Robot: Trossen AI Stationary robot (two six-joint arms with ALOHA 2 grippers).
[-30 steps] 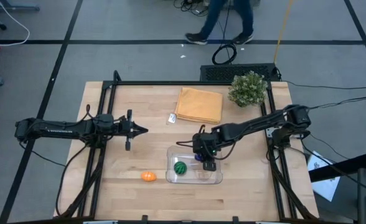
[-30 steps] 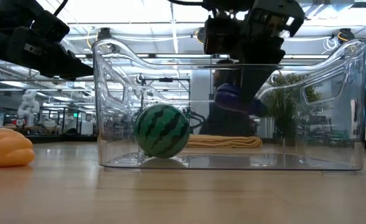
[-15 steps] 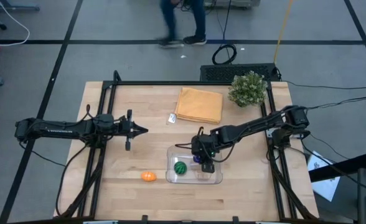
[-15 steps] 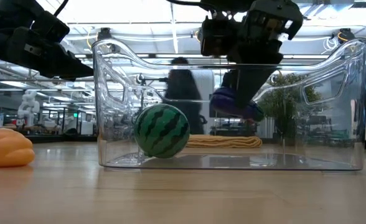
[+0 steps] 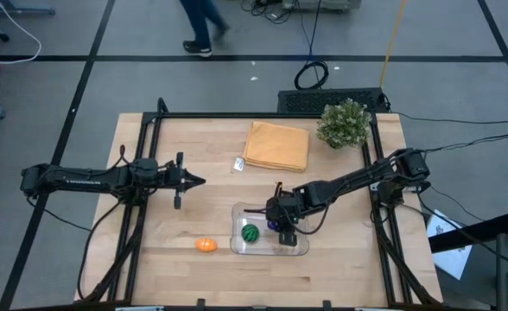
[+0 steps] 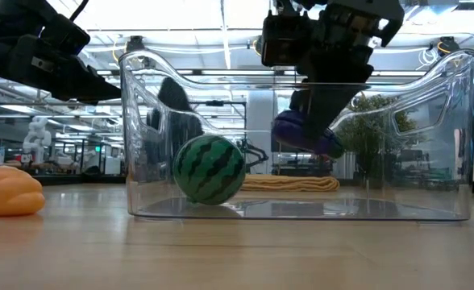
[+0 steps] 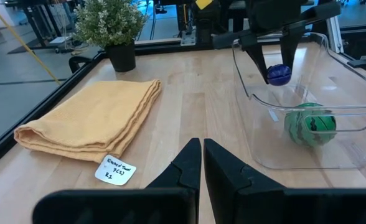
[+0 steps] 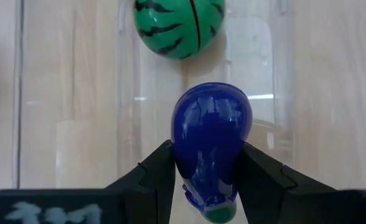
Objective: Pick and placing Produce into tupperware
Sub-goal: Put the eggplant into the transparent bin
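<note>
Item: right claw [image 6: 318,121], pinching the purple-blue eggplant [image 8: 211,134] between both fingers, hanging inside the clear tupperware [image 5: 299,249] with the piece above the floor, not yet set down.
Item: striped green ball [image 6: 209,169], resting on the tupperware floor at its left end, just beside the eggplant's drop spot.
Item: orange piece [image 5: 205,245], on the bench [image 5: 185,268] left of the tupperware, outside it.
Item: left claw [image 7: 201,163], fingers pressed together, empty, waiting well to the left over the bench.
Item: folded cloth [image 5: 276,145] and potted plant [image 5: 344,123], far side of the bench, clear of the work.

Risks, as judged:
- Released from this height, the rounded eggplant may bounce or roll into the ball and knock it about.
- Fingers lowered further could strike the thin wall and shove the light tupperware along the bench.
- A slow release could drag the eggplant back up on withdrawal.
- The orange piece is left to fetch; a shifted tupperware would spoil that placement.
</note>
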